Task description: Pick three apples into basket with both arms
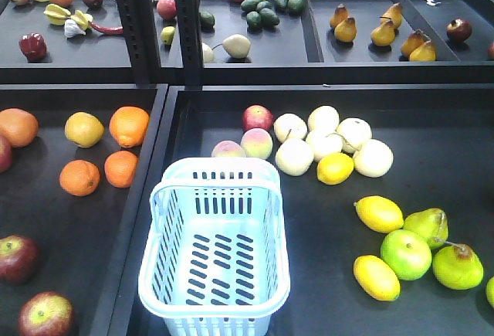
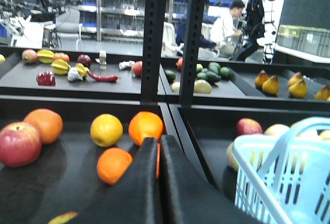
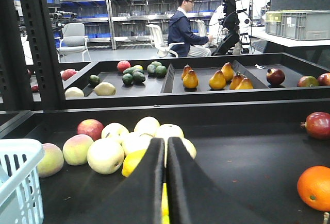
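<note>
Basket (image 1: 216,197) hugs its tray's (image 1: 432,197) left edge — two apples (image 1: 17,258) beyond the divider (image 1: 150,189).

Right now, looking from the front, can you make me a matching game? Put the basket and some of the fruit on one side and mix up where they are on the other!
Things: 1 basket; 2 oranges; 3 dark red apples; 4 golden pears.
Places: A back right tray; B front left corner; C front middle; D left tray, next to a yellow fruit.
Pairs: 1-C, 2-D, 3-B, 4-A.
</note>
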